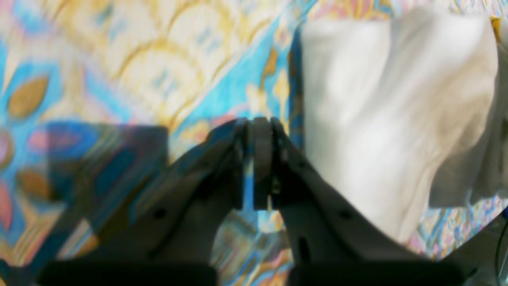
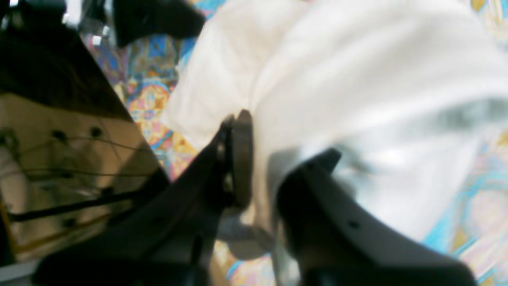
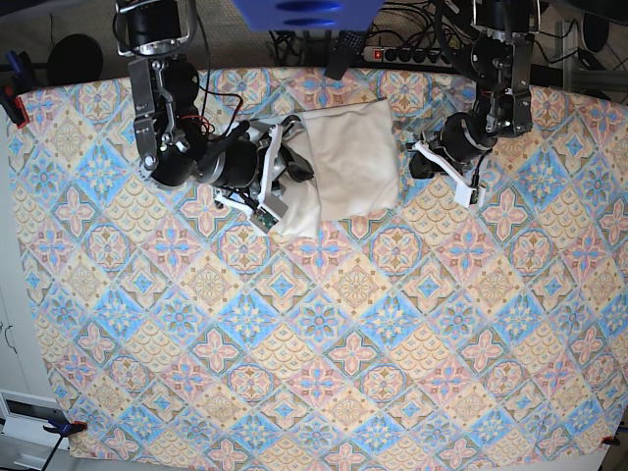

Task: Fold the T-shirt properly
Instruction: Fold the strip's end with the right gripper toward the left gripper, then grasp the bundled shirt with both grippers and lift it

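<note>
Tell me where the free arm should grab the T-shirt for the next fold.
Probably the T-shirt's bare edge nearest the empty left gripper, approached from that side. The right gripper already pinches the opposite edge, and the cloth is gathered there and lifted off the patterned tablecloth.

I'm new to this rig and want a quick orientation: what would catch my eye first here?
The loud patterned tablecloth fills the base view. Near its far edge lies the white T-shirt, folded into a compact bundle. The right hand is closed on the shirt's edge, while the left hand is shut and empty, just beside the shirt.
</note>
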Robot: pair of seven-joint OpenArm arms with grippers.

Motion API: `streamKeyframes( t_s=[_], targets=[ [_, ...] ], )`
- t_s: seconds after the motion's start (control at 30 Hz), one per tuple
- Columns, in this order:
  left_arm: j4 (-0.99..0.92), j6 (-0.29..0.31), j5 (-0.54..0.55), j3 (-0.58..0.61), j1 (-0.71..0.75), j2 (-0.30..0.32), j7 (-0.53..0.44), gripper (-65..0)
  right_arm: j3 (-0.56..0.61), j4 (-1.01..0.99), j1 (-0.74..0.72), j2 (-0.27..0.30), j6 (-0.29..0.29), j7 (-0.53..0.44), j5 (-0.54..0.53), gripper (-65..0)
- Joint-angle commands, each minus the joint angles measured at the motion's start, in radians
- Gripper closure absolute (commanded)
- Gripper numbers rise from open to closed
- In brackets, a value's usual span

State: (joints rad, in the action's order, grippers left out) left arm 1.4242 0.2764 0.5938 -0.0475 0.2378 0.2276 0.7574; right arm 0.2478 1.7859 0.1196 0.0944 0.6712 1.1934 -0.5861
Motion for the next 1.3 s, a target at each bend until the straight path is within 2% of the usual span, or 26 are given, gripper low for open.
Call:
streamKeyframes(
  t_s=[0.0,0.17,0.3,0.43,0.53,0.73,0.93,1.1,1.17,1.27],
  targets=[
    [0.003,-0.006,-0.011,0.019,-0.013,-0.014,0.014,-1.7,0.012,0.025,-0.021,-0.005,0.027,-0.022,-0.031,-0.2],
    [-0.010,-0.006,-0.028,0.033,-0.059,-0.070,0.015,-1.7,0.072,0.024,-0.064,-0.005,0.027,-0.019,-0.031,-0.2],
    [-0.109,-0.006,-0.090,0.033,-0.111,-0.124,0.012,-1.7,0.111,0.018,-0.097,-0.005,0.027,-0.002,-0.031,-0.3],
    [-0.176,-0.006,-0.134,0.033,-0.136,-0.165,-0.060,-1.7,0.141,0.018,-0.146,-0.005,0.027,0.003,-0.031,-0.3],
    [-0.185,-0.006,-0.145,0.033,-0.139,-0.178,-0.077,-1.7,0.153,0.015,-0.168,-0.005,0.027,0.003,-0.031,-0.3],
    [-0.178,-0.006,-0.134,0.019,-0.124,-0.162,-0.080,-1.7,0.167,-0.056,-0.173,-0.005,0.027,0.003,-0.031,-1.8],
    [-0.136,-0.006,-0.091,-0.053,-0.104,-0.144,-0.078,-1.7,0.269,-0.148,-0.212,0.000,0.027,0.003,-0.030,-13.1],
    [-0.046,-0.006,-0.045,-0.081,-0.062,-0.109,-0.077,-1.7,0.390,-0.166,-0.225,0.049,0.027,0.001,-0.030,-25.0],
    [-0.026,-0.006,-0.034,-0.082,-0.047,-0.106,-0.077,-1.7,0.394,-0.165,-0.237,0.052,0.027,0.001,-0.030,-27.6],
    [0.019,-0.006,-0.016,-0.082,-0.010,-0.070,-0.077,-1.7,0.393,-0.142,-0.243,0.054,0.027,-0.007,-0.028,-28.1]
  ],
)
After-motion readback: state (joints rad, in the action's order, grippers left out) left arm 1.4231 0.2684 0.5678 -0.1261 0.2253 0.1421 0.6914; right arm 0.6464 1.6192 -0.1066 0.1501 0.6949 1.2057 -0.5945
